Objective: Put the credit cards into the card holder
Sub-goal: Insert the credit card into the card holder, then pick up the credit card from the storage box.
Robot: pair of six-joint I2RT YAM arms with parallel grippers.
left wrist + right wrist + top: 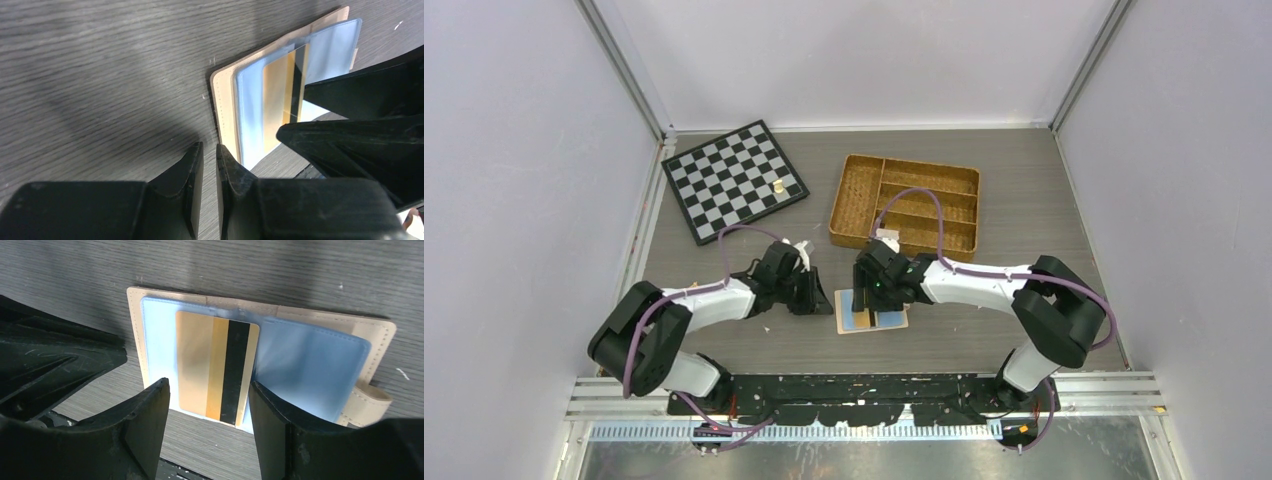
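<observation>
The card holder lies open on the table between the two arms, peach-beige with pale blue clear sleeves. An orange credit card with a black stripe lies flat on its left page; I cannot tell whether it is inside a sleeve. My right gripper stands open just over the holder's near edge, straddling the card's end, with nothing between its fingers. My left gripper sits beside the holder's corner, jaws closed to a thin slit and empty. The card also shows there.
A woven wicker divided tray stands behind the holder at the back right. A chessboard with one small pale piece lies at the back left. The two grippers are close together.
</observation>
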